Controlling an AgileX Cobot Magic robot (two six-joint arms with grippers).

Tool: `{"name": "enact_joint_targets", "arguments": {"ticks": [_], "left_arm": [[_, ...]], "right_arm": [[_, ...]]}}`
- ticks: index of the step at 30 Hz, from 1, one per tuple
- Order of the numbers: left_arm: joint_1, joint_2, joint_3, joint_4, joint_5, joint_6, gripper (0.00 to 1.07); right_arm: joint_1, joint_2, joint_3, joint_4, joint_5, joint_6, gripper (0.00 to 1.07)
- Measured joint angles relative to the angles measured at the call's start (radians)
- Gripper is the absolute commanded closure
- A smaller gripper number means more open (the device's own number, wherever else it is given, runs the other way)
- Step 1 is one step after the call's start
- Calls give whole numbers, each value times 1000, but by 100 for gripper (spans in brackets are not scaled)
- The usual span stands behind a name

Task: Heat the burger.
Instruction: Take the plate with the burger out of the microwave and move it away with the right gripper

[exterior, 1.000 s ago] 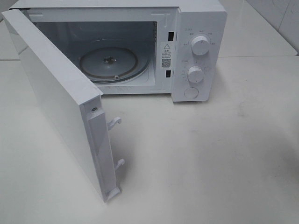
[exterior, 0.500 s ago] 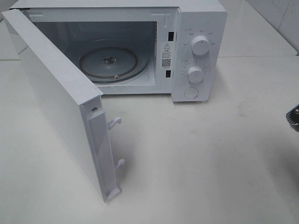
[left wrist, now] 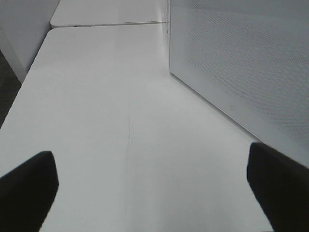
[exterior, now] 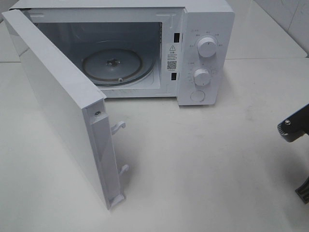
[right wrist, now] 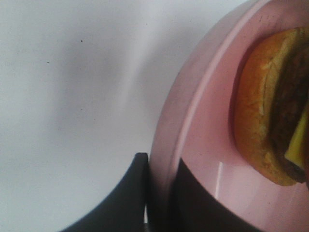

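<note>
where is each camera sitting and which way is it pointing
Exterior high: mounted above, looking down at the open microwave on the white table; the right arm shows at the edge.
Left wrist: low over the table, facing along the microwave door; dark fingertips show.
Right wrist: close on the pink plate carrying the burger; the right gripper pinches its rim.
Exterior and left wrist share the door.

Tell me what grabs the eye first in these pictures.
The white microwave fills the back of the table in the high view, its door swung wide open toward the front left, showing the bare glass turntable inside. In the right wrist view the right gripper pinches the rim of a pink plate carrying the burger.
</note>
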State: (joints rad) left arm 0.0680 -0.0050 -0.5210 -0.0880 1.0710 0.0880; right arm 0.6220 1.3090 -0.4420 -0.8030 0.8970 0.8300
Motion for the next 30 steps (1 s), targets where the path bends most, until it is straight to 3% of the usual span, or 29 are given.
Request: {"name": "enact_joint_targets", "arguments": {"ticks": [13, 30], "left_arm": [[0, 0, 0, 0, 0, 0, 7], [0, 0, 0, 0, 0, 0, 7]], "right_arm": [[0, 188, -13, -16, -95, 164, 107], [0, 432, -129, -79, -180, 266, 105]]}}
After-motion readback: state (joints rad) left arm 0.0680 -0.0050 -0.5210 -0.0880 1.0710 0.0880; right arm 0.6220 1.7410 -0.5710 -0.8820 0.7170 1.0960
